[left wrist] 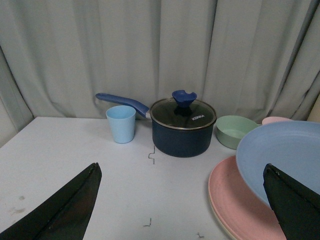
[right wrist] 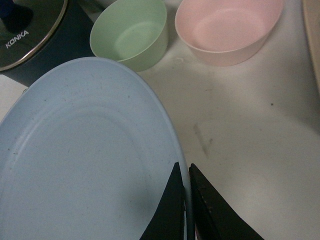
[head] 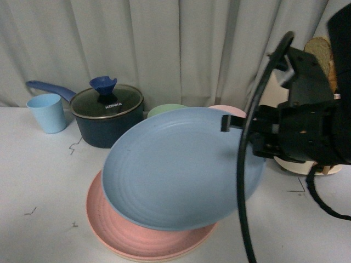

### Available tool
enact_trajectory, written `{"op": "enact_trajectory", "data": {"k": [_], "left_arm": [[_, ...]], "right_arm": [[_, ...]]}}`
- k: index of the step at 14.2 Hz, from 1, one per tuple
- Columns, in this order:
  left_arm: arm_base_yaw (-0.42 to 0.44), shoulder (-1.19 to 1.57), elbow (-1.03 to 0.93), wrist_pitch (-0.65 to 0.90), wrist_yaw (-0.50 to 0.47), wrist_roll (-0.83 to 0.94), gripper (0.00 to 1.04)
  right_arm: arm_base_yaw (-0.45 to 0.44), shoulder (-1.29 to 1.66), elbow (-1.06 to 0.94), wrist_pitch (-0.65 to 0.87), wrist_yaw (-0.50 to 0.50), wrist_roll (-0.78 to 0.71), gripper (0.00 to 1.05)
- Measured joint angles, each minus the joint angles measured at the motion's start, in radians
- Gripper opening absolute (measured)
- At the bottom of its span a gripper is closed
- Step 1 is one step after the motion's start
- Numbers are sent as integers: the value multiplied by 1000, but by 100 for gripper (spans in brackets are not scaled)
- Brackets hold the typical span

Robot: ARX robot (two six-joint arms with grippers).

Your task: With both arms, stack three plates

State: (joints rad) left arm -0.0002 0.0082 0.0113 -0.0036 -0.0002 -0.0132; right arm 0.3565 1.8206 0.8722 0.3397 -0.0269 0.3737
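The light blue plate [head: 175, 170] hangs tilted, its low edge over the pink plate [head: 142, 233] lying flat on the table. My right gripper [head: 226, 123] is shut on the blue plate's raised right rim. The right wrist view shows both fingers [right wrist: 172, 200] pinching that rim [right wrist: 184, 167]. A thin cream-beige plate edge [left wrist: 220, 227] peeks out under the pink plate [left wrist: 235, 200]. My left gripper [left wrist: 181, 169] is open and holds nothing, high over the table left of the stack, with the blue plate [left wrist: 285, 150] near its right finger. The left arm is outside the front view.
A dark blue pot with a glass lid [head: 107, 118] and a light blue cup [head: 48, 112] stand at the back left. A green bowl [head: 164, 109] and a pink bowl [head: 230, 110] sit behind the plates. Bread [head: 323, 55] shows at the far right, against a curtain.
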Motion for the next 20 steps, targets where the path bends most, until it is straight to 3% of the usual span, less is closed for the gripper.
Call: {"op": "enact_trajectory", "data": {"k": [6, 16, 20], "left_arm": [[0, 0, 0, 0, 0, 0, 98], [0, 0, 0, 0, 0, 0, 98], [0, 0, 0, 0, 0, 0, 98]], "right_arm": [[89, 175, 113, -3, 21, 38, 3], [87, 243, 124, 8, 42, 75, 4], [68, 216, 108, -28, 16, 79, 49]]}}
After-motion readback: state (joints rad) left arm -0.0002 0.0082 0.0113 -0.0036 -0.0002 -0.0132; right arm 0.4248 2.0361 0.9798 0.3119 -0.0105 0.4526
